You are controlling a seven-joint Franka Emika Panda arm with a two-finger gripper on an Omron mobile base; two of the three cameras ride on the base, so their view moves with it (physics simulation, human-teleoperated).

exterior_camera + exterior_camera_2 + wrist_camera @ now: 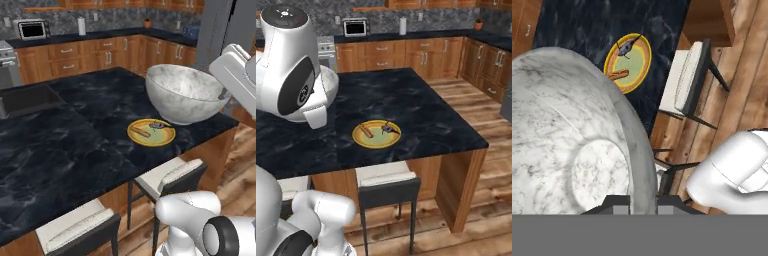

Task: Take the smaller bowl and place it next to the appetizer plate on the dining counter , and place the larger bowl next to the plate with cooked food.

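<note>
1 larger bowl (182,92) in jaws, 1 yellow plate (151,133), 2 stools (170,176)

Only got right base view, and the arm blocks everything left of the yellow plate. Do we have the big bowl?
Observer: Yes. In the hand view the gripper is shut on the rim of the larger bowl, one finger tip inside and one outside.
Operator: Where is it relative to the plate?
Observer: In the left base view it is upright over the dining counter, nearer the robot than the plate with cooked food. It is still held up in the air.
Operator: Anything in it?
Observer: No, the marbled inside is bare.
</note>
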